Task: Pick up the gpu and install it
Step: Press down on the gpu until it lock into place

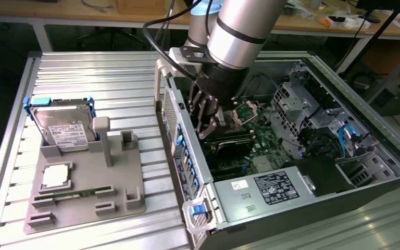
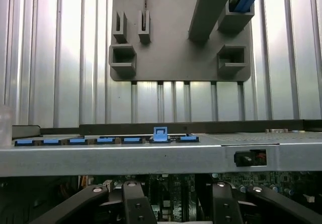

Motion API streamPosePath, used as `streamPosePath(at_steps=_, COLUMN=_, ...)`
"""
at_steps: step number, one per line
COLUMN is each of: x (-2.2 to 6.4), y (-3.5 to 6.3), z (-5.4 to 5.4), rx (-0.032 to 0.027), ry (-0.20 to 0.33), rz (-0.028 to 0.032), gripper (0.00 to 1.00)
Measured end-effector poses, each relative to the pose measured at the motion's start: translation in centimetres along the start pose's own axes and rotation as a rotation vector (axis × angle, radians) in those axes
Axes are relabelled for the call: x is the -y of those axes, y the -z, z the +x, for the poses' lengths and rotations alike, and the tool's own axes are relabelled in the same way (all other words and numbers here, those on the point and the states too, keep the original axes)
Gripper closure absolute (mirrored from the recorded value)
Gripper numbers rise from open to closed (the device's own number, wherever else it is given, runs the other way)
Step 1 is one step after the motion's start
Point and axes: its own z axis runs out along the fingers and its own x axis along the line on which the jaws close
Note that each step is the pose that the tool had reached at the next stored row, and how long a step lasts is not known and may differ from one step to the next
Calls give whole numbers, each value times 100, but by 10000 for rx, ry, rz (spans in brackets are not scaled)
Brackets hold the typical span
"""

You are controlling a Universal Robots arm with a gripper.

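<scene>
Reaching down into the open PC case, the gripper hangs over the motherboard, close to the case's slotted rear wall. The jaws stand wide apart, but honestly I can't tell if they're clamping anything or just spread. In the wrist view there's a bit of green board between them, which looks like the motherboard, so it's inside the case, low over the motherboard. Outside the case, just past that rear wall, a grey parts tray sits on the ribbed metal bench. It carries a hard drive, a CPU and a memory stick, and its one upright post stands bare.
</scene>
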Motion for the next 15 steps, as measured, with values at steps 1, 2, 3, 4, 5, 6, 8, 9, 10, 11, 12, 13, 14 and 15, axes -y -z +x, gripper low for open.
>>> streamPosePath(at_steps=1, x=-2, y=-1, z=0, rx=-2, ry=0, rz=-6, gripper=50)
streamPosePath(at_steps=2, x=-2, y=-1, z=0, rx=-3, ry=1, rz=-9, gripper=50)
streamPosePath(at_steps=3, x=-5, y=-2, z=-1, rx=-3, ry=-1, rz=-10, gripper=50)
streamPosePath(at_steps=4, x=-8, y=-3, z=-1, rx=-1, ry=-1, rz=-14, gripper=50)
streamPosePath(at_steps=5, x=-8, y=-4, z=-1, rx=0, ry=0, rz=-24, gripper=50)
streamPosePath(at_steps=6, x=-9, y=-4, z=-1, rx=-1, ry=1, rz=-35, gripper=50)
streamPosePath(at_steps=8, x=-10, y=-4, z=-1, rx=0, ry=2, rz=-36, gripper=50)
streamPosePath(at_steps=9, x=-10, y=-4, z=-1, rx=-1, ry=2, rz=-36, gripper=50)
streamPosePath(at_steps=10, x=-10, y=-4, z=-1, rx=0, ry=2, rz=-37, gripper=52)
streamPosePath(at_steps=11, x=-10, y=-3, z=-1, rx=-3, ry=1, rz=-37, gripper=52)
streamPosePath(at_steps=12, x=-10, y=-3, z=-1, rx=-2, ry=1, rz=-39, gripper=58)
streamPosePath(at_steps=13, x=-10, y=-3, z=0, rx=-5, ry=1, rz=-41, gripper=64)
streamPosePath(at_steps=14, x=-11, y=-2, z=0, rx=-4, ry=2, rz=-47, gripper=69)
streamPosePath(at_steps=15, x=-11, y=-3, z=0, rx=-3, ry=2, rz=-50, gripper=69)
